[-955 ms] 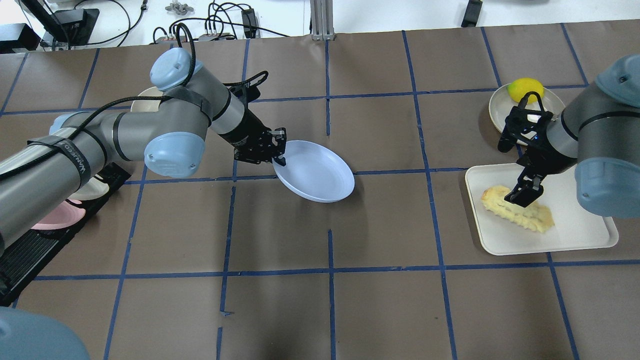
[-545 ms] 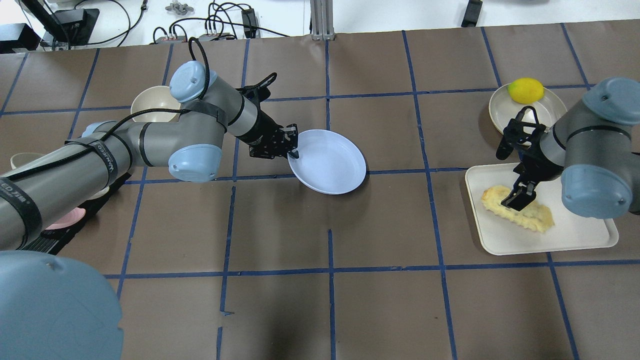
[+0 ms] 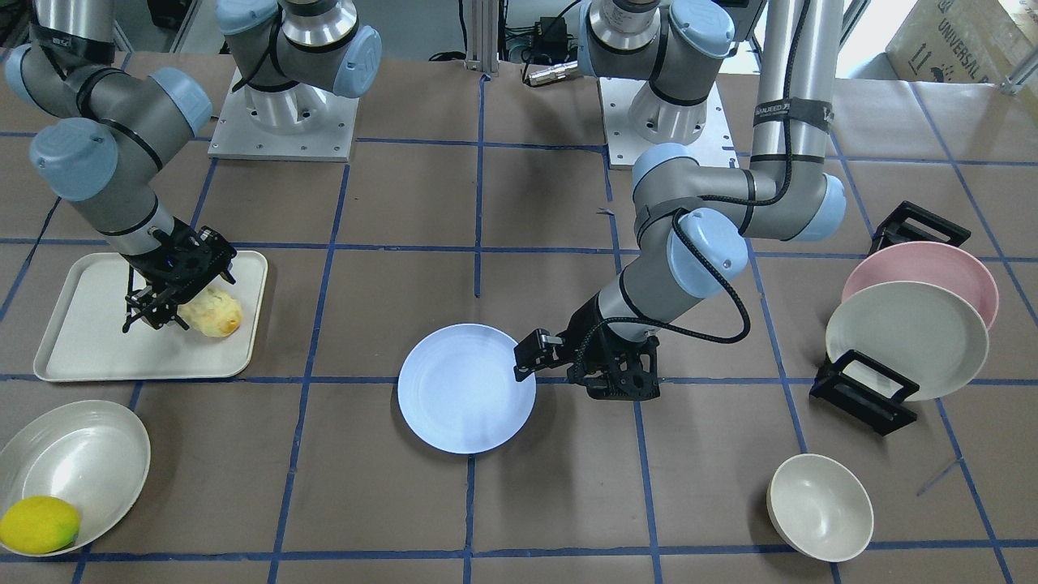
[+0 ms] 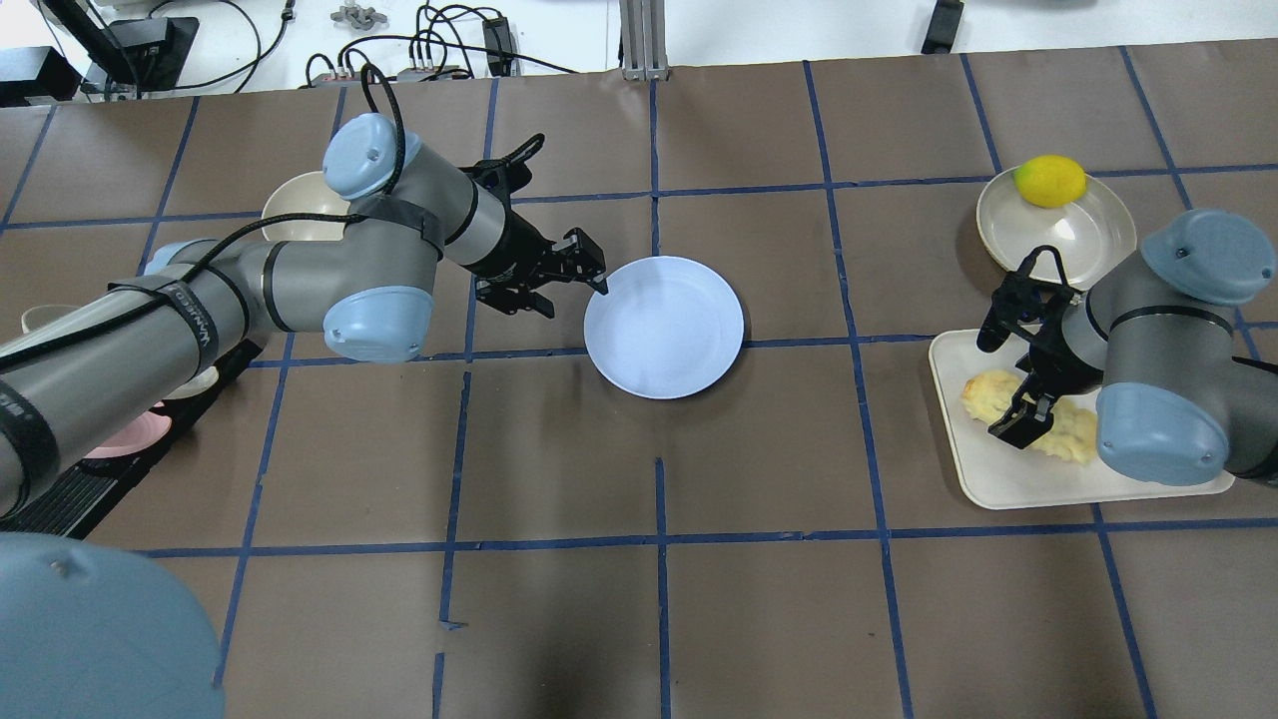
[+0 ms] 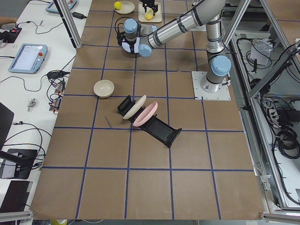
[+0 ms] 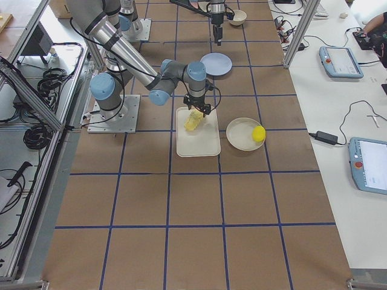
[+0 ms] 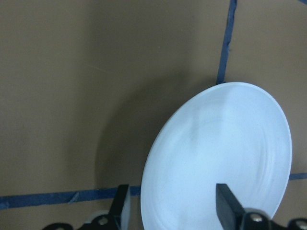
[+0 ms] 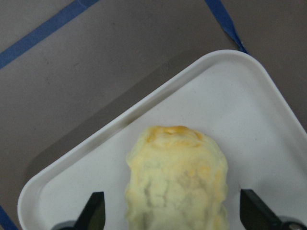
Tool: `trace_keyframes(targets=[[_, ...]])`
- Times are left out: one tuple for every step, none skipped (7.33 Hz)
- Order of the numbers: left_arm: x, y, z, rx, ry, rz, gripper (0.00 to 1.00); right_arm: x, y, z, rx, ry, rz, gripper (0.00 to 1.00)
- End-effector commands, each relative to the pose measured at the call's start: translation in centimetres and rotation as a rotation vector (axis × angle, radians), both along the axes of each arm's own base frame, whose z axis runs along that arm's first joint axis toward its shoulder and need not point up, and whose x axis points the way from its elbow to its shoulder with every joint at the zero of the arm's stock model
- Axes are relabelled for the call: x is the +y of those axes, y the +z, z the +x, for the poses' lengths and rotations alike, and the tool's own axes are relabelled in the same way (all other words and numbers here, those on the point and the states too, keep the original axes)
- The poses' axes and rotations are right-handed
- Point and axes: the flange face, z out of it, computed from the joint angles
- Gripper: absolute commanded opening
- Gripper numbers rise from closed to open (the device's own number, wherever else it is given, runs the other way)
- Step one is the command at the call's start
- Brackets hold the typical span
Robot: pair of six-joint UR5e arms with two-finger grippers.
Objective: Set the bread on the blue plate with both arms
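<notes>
The blue plate [image 4: 664,328] lies flat near the table's middle; it also shows in the front view [image 3: 466,397] and the left wrist view [image 7: 225,158]. My left gripper [image 4: 581,295] is open at the plate's left rim, its fingers [image 7: 225,206] standing apart on either side of the rim. The bread [image 4: 1068,437] lies on a cream tray [image 4: 998,479] at the right. My right gripper [image 4: 1018,429] is open and low over the bread [image 8: 177,182], one finger on each side with gaps showing. It also shows in the front view [image 3: 154,320].
A lemon [image 4: 1050,180] sits in a cream bowl [image 4: 1083,235] behind the tray. A second cream bowl [image 4: 295,205] stands behind my left arm. A black rack [image 3: 864,389] holds a pink plate [image 3: 932,264] and a cream plate [image 3: 908,337].
My left gripper carried the tilted blue plate to the right, set it down flat and opened. My right gripper came lower around the bread.
</notes>
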Motion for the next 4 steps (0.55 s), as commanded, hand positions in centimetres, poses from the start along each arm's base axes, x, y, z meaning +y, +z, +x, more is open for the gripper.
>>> trace_keyframes(targets=[[1.2,4.3,3.2,-0.112,-0.043,0.0,1.0,0.3,-1.1,-0.8,-0.009,-0.022,0.019,1.0],[2.4,7.0,4.8,-0.174,-0.042,0.012,1.0,0.5,-1.3,-0.7,-0.008,-0.024,0.015,1.0],[3.9,9.8,5.9,-0.255,-0.105,0.02,1.0,0.5,-1.3,-0.7,-0.008,-0.025,0.011,0.93],[5.3,13.2,6.5,-0.311,-0.133,0.044,1.0,0.4,-1.3,-0.6,-0.017,-0.039,0.005,0.49]])
